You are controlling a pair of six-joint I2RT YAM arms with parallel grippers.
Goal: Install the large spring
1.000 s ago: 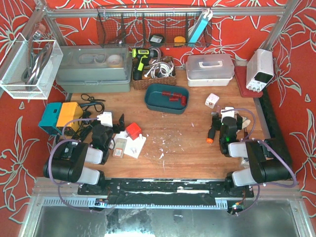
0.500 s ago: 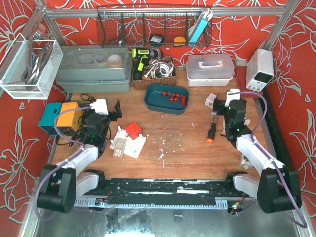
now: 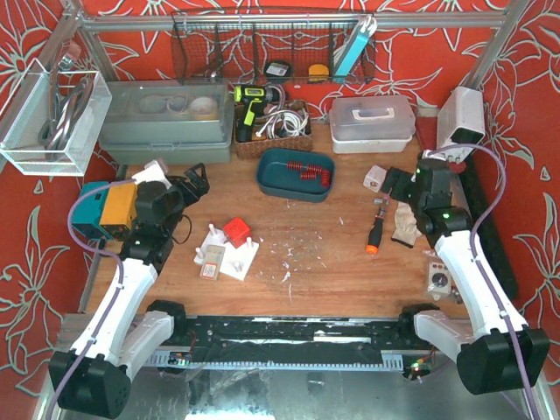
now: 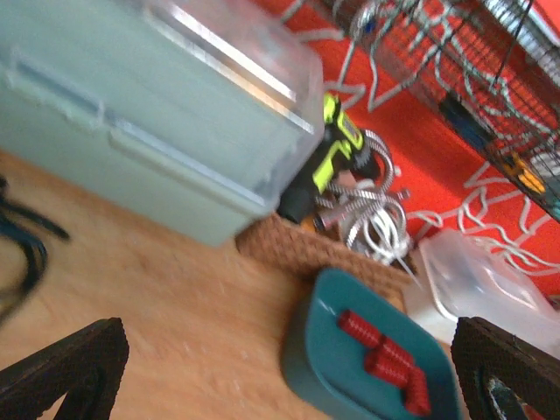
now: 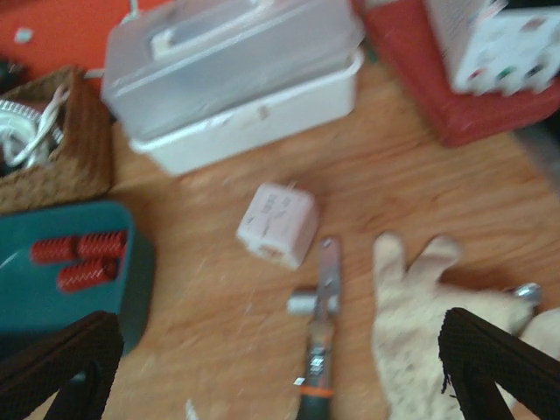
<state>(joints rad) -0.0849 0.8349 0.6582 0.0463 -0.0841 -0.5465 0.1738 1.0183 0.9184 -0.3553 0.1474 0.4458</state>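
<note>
Red coil springs lie in teal oval plastic tray, far centre of wooden table; left gripper hovers left of tray, fingers spread, holding nothing; right gripper right of tray, beside small white cube, fingers spread, empty

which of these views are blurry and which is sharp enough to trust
Top external: sharp and evenly lit, the red springs in the teal tray clear. Left wrist: heavily smeared, the grey-green box worst, the springs readable. Right wrist: soft all over; the white lidded box and glove lack crisp edges.
</note>
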